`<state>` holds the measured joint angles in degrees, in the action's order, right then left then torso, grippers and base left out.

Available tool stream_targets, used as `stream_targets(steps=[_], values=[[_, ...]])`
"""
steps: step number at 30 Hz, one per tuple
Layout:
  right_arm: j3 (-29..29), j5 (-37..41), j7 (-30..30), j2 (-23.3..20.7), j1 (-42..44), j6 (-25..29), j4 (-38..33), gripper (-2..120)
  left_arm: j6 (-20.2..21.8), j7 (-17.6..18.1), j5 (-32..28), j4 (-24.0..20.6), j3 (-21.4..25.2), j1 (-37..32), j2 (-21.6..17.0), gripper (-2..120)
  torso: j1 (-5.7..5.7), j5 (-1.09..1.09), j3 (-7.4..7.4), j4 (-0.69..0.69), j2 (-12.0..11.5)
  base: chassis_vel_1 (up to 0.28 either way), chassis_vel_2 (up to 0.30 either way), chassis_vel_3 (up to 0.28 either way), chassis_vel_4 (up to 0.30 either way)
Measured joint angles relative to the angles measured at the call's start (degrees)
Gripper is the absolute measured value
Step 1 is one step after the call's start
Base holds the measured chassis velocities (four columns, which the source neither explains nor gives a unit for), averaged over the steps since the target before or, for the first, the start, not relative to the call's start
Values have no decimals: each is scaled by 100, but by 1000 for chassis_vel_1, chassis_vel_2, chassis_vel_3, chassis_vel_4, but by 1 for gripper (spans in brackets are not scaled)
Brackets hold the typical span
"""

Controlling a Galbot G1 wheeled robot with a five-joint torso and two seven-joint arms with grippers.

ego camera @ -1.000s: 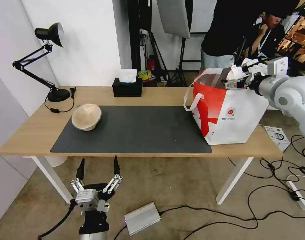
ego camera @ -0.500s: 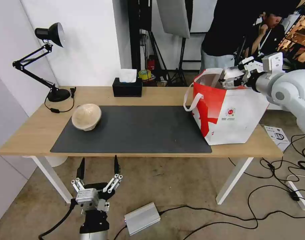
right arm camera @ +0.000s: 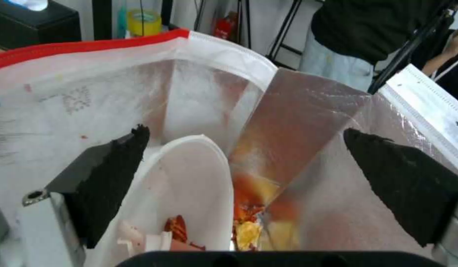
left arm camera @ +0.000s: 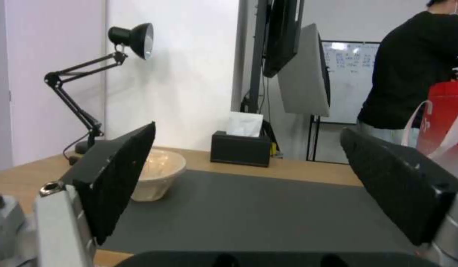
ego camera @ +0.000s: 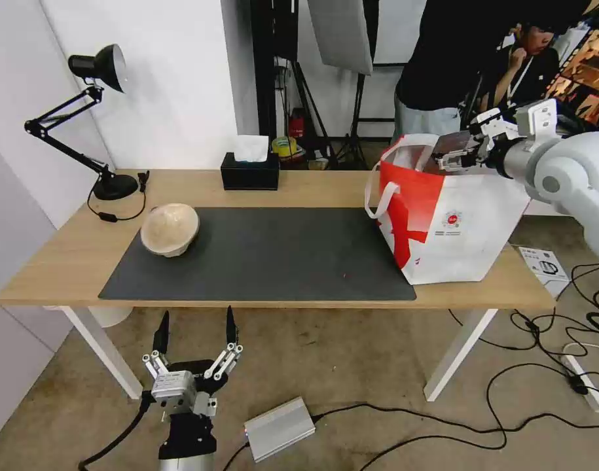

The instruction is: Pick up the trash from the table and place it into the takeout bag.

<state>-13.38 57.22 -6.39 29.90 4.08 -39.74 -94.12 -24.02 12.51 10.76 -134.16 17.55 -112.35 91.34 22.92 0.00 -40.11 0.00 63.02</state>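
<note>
The tan paper bowl [ego camera: 169,229] stands upright on the left end of the dark mat [ego camera: 266,252], and shows again as the bowl [left arm camera: 160,174]. The takeout bag [ego camera: 453,219] stands at the table's right end. My right gripper [ego camera: 457,156] hovers open over its mouth with nothing between the fingers. Below the right gripper [right arm camera: 243,133], the white plastic bowl [right arm camera: 189,193] with red scraps lies tilted inside the bag against the foil lining [right arm camera: 298,122]. My left gripper [ego camera: 194,337] waits open in front of the table's front edge, and the left gripper [left arm camera: 247,129] faces the mat.
A black tissue box [ego camera: 250,171] sits at the table's back edge and a black desk lamp [ego camera: 96,124] at the back left corner. Cables and a silver box [ego camera: 279,428] lie on the floor. People stand behind the bag.
The right gripper has shifted slightly over the bag mouth, and the white shape seen at its fingers earlier has gone from there. The left arm has barely moved.
</note>
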Motion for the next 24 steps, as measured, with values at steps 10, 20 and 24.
stream_targets(steps=[10, 20, 24], values=[[32, 14, -69, 9, 52, 0, -33, 100, 0, 1, 5, -43, 13, -26, 1, 100, 0, 0, 0, 0, 0, 0, 0, 0, 0], [281, 154, -268, -49, 318, 40, -208, 100, -1, 2, 10, -57, 16, -40, 1, 100, 0, 0, 0, 0, 0, 0, 0, 0, 0], [345, 166, -326, -66, 391, 72, -239, 100, -3, 2, 11, -63, 17, -45, 1, 100, 0, 0, 0, 0, 0, 0, 0, 0, 0]])
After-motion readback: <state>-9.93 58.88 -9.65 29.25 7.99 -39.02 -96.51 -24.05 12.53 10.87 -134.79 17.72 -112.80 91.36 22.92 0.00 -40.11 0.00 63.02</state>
